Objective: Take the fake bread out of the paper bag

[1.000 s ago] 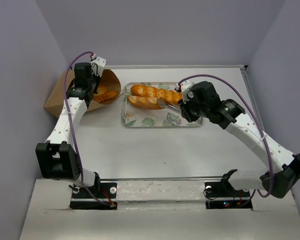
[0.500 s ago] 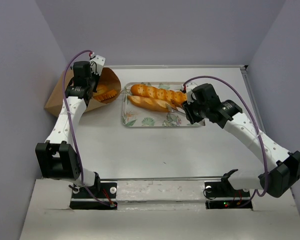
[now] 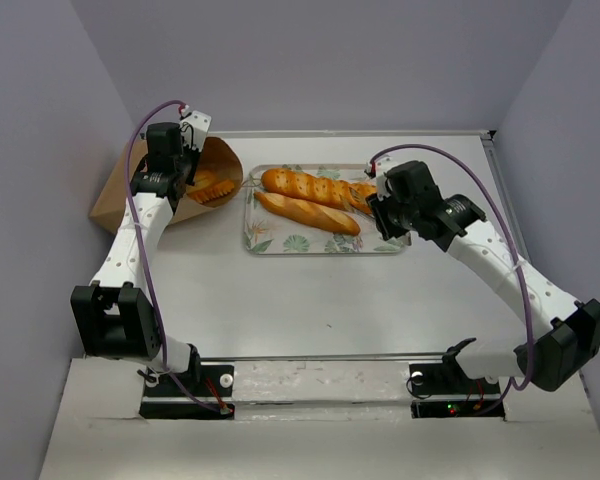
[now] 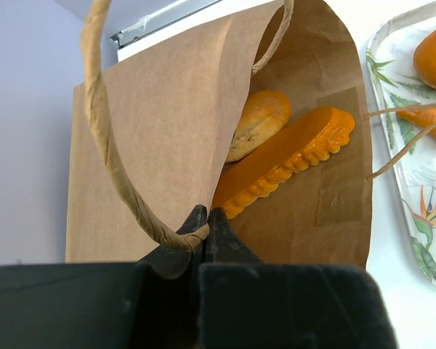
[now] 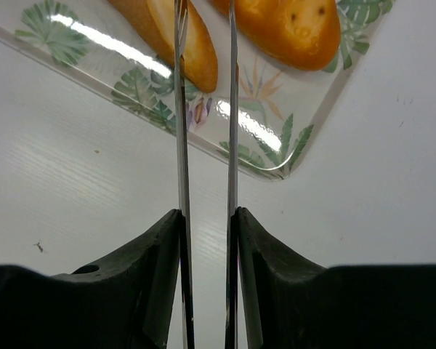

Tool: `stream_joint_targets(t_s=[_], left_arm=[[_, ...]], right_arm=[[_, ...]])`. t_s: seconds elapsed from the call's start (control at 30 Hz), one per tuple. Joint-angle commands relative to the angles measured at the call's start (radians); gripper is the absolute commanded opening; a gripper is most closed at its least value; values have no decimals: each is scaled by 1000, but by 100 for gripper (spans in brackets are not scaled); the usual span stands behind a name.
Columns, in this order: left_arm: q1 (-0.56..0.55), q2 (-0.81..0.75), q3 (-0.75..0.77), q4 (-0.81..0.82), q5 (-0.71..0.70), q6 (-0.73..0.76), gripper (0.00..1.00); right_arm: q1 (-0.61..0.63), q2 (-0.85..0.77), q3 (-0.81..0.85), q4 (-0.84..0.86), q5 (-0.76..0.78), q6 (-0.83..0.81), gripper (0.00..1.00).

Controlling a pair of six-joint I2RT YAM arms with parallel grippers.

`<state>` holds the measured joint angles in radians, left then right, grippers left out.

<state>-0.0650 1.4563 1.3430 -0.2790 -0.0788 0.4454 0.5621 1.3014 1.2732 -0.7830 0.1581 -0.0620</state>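
Observation:
The brown paper bag [image 3: 115,205] lies on its side at the far left, mouth toward the tray. My left gripper [image 4: 206,218] is shut on its twisted paper handle [image 4: 116,160], holding the mouth open. Inside lie a glossy orange loaf [image 4: 283,163] and a paler roll [image 4: 258,123]. Two golden loaves [image 3: 310,186] [image 3: 310,213] lie on the leaf-patterned tray [image 3: 300,243]. My right gripper [image 5: 207,212] is shut on thin metal tongs [image 5: 180,109]. The tongs' blades stand apart and empty over the tray's near right corner [image 5: 269,138], beside a loaf end [image 5: 201,62].
Lavender walls close in the white table on the left, back and right. The tray sits mid-table just right of the bag. The right arm [image 3: 490,260] reaches in from the right.
My right gripper has drawn the tongs back to the right, off the lower loaf, which now lies free on the tray. The left gripper and bag have not moved.

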Motion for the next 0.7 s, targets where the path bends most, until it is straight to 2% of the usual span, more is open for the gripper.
stream_joint_targets(t_s=[0.0, 0.1, 0.23, 0.37, 0.67], left_arm=[[1, -16, 67, 9, 39, -19, 0], [-1, -24, 70, -11, 66, -19, 0], [-4, -71, 36, -37, 164, 38, 0], [-6, -112, -7, -63, 186, 81, 0], [-15, -212, -140, -91, 160, 121, 0]], right_arm=[[-5, 19, 129, 56, -57, 10, 40], [-5, 51, 212, 71, -123, 8, 39], [-5, 125, 363, 129, -317, -28, 38], [76, 212, 411, 175, -376, -77, 38], [209, 395, 420, 324, -540, -59, 38]])
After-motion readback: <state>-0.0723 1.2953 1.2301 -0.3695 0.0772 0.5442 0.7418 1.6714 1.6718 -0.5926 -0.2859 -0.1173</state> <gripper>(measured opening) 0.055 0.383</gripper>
